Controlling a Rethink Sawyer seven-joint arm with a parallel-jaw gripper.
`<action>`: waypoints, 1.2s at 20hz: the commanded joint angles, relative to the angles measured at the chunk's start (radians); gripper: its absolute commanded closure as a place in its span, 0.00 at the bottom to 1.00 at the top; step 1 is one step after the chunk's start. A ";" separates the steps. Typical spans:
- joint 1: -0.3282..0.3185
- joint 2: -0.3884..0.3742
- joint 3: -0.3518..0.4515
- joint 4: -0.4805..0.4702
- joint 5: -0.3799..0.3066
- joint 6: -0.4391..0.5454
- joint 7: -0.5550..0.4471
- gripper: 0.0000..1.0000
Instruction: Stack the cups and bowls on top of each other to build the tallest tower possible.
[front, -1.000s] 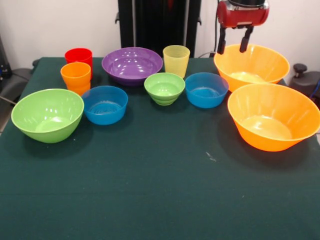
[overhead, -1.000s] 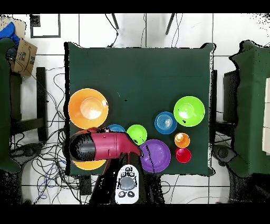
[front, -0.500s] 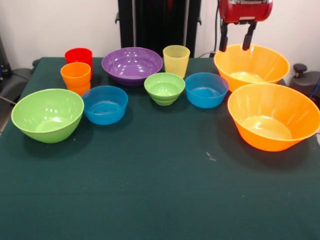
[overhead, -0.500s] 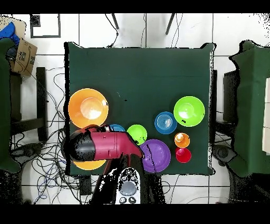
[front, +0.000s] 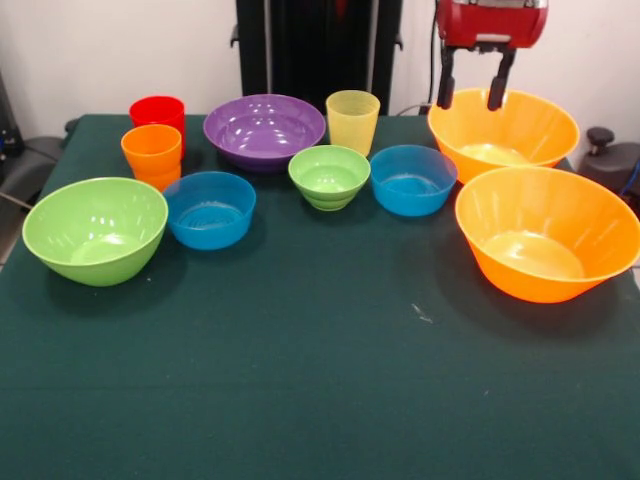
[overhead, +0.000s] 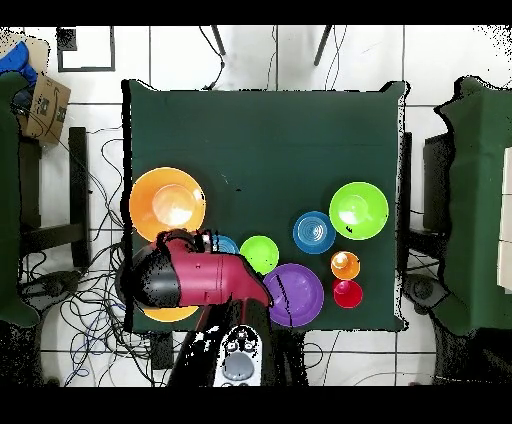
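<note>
Tool (front: 472, 98) (empty, fingers apart) above edge of right blue bowl

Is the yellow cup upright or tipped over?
Upright: the yellow cup stands on its base, open mouth up, behind the small green bowl.

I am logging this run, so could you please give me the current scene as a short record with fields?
gripper: gripper open, empty, above the edge of the right blue bowl
orange bowls: far one by the near orange bowl
cups: red cup, orange cup, yellow cup, all upright, unstacked
other bowls: purple bowl, small green bowl, two blue bowls, large green bowl
tower: none built yet
surface: green table
</note>
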 joint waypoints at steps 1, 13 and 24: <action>0.089 0.051 -0.058 -0.048 0.052 -0.010 0.269 0.00; 0.026 0.055 -0.017 -0.053 0.000 0.009 0.255 0.00; -0.034 0.017 0.018 -0.095 -0.024 0.123 0.163 0.00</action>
